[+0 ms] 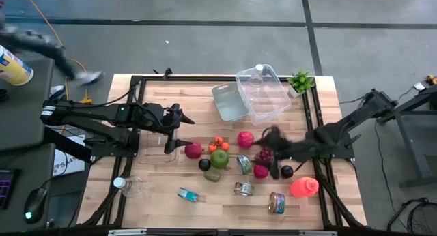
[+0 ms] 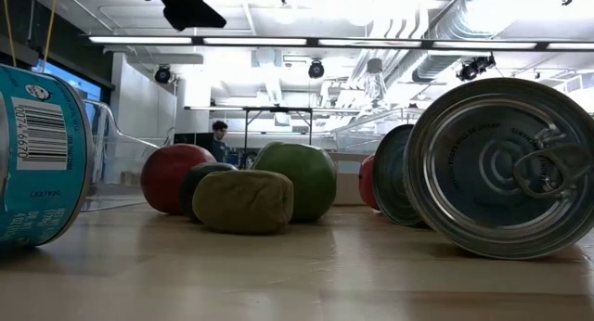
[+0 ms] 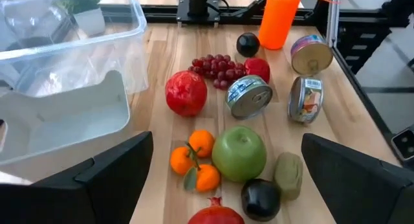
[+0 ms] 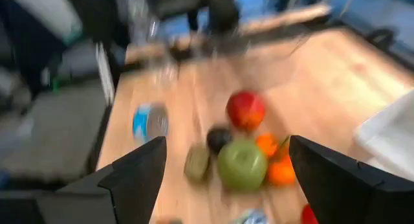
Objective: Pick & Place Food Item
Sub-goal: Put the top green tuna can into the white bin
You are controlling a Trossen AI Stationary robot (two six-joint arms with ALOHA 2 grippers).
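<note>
- Right gripper (image 1: 273, 153): your working tool hangs over the cluster of food in the middle of the table, above the grapes (image 1: 264, 155); its fingers stand apart and hold nothing.
- Left gripper (image 1: 179, 132): fingers spread wide, empty, over the table's left half, just beside the dark red fruit (image 1: 193, 150).
- Clear container (image 1: 263, 92): at the far edge of the table, a pale grey bin standing beside it. You can judge it the likely drop-off; no food shows inside it.
- Food, largest to smallest: green apple (image 1: 219, 158), the red fruits, the tangerines (image 1: 217, 144) and the grapes, all on the wood among the cans (image 1: 244, 164).
- Progress: nothing is picked yet. You have the whole grasp, carry and release left.
</note>
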